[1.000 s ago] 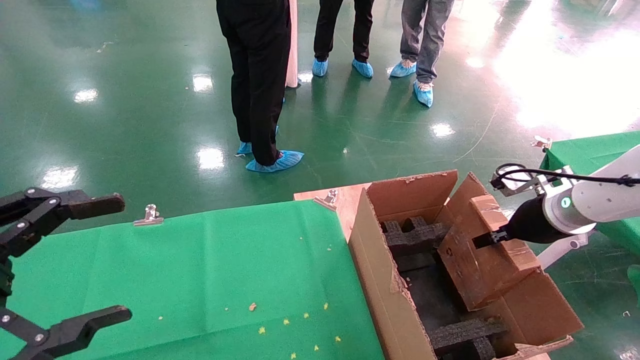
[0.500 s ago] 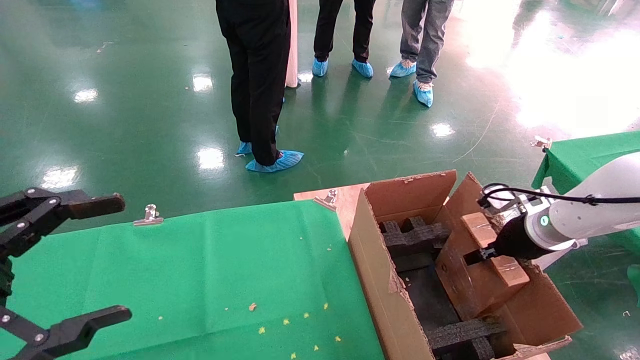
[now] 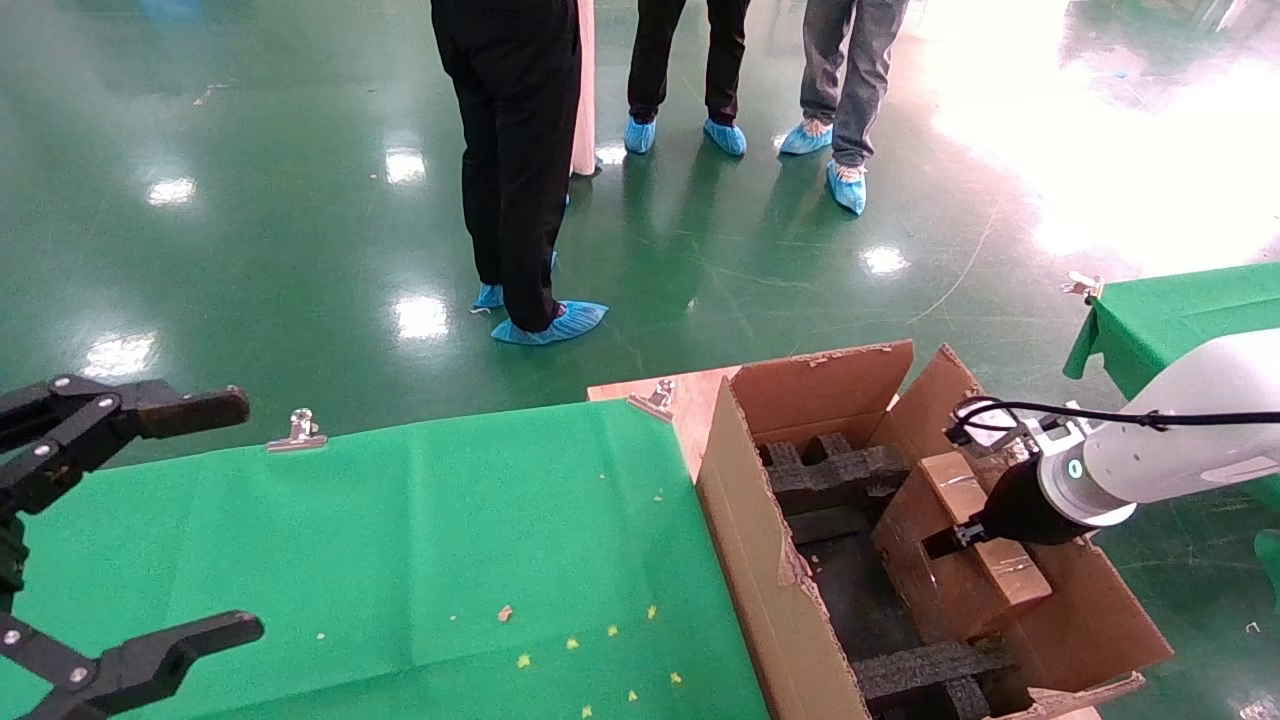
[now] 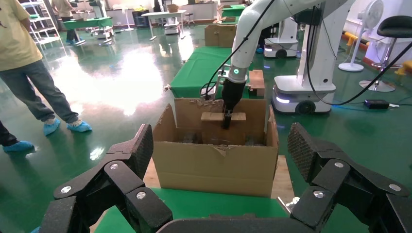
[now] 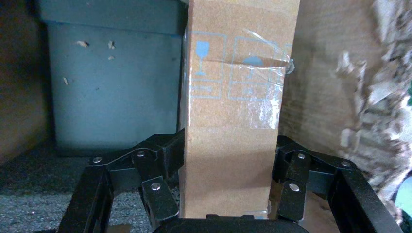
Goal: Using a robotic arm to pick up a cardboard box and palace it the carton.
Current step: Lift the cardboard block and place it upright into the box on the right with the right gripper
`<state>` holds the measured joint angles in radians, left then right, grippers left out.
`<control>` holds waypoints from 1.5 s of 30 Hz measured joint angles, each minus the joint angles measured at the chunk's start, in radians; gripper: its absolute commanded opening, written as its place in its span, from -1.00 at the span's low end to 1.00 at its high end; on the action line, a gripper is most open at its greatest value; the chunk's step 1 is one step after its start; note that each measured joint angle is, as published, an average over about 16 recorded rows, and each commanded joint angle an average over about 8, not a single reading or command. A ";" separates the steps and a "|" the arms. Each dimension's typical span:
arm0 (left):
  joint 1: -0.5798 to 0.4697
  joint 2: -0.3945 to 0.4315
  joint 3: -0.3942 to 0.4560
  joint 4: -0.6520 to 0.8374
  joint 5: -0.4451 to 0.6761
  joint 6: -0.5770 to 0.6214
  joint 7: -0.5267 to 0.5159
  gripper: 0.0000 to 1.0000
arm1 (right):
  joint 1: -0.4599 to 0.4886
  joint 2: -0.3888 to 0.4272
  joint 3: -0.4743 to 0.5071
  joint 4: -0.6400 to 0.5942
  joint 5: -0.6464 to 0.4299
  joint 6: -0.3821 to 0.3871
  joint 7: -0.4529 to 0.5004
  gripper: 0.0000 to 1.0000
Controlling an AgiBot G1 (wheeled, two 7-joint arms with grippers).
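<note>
The white robotic arm [image 3: 1180, 455] reaches in from the right. My right gripper [image 3: 958, 537] is shut on the small brown cardboard box [image 3: 930, 585] and holds it tilted, low inside the large carton [image 3: 760, 570], between black foam blocks [image 3: 830, 475]. In the right wrist view the fingers [image 5: 167, 153] clamp both sides of the taped box [image 5: 233, 121], with foam [image 5: 111, 87] behind it. The left wrist view shows the carton [image 4: 214, 162] and the held box [image 4: 214, 130] from afar. My left gripper [image 3: 200, 525] is open and empty over the green table's left end.
A green-clothed table [image 3: 420, 530] with metal clips [image 3: 298, 430] lies left of the carton. Several people [image 3: 515, 150] stand on the green floor behind. Another green table [image 3: 1180, 300] is at the right. The carton's flaps [image 3: 830, 385] stand tall around the opening.
My right gripper has moved down and to the left with the cardboard box, lowering it deeper into the carton. The left arm has not moved.
</note>
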<state>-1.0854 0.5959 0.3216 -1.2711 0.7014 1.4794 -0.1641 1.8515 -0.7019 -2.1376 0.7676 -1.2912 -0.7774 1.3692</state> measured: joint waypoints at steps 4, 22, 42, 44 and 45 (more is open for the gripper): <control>0.000 0.000 0.000 0.000 0.000 0.000 0.000 1.00 | -0.017 -0.004 0.006 -0.018 0.017 -0.007 -0.023 -1.00; 0.000 0.000 0.000 0.000 -0.001 0.000 0.000 1.00 | -0.044 -0.016 0.021 -0.055 0.051 -0.026 -0.079 1.00; 0.000 0.000 0.001 0.001 -0.001 0.000 0.000 1.00 | -0.021 -0.010 0.026 -0.049 0.050 -0.027 -0.081 1.00; 0.000 0.000 0.001 0.001 -0.001 0.000 0.001 1.00 | -0.012 -0.007 0.028 -0.046 0.048 -0.025 -0.082 1.00; 0.000 0.000 0.001 0.001 -0.001 0.000 0.001 1.00 | -0.007 -0.005 0.029 -0.043 0.046 -0.024 -0.083 1.00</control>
<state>-1.0855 0.5957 0.3223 -1.2705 0.7006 1.4791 -0.1636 1.8449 -0.7072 -2.1089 0.7244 -1.2450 -0.8015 1.2861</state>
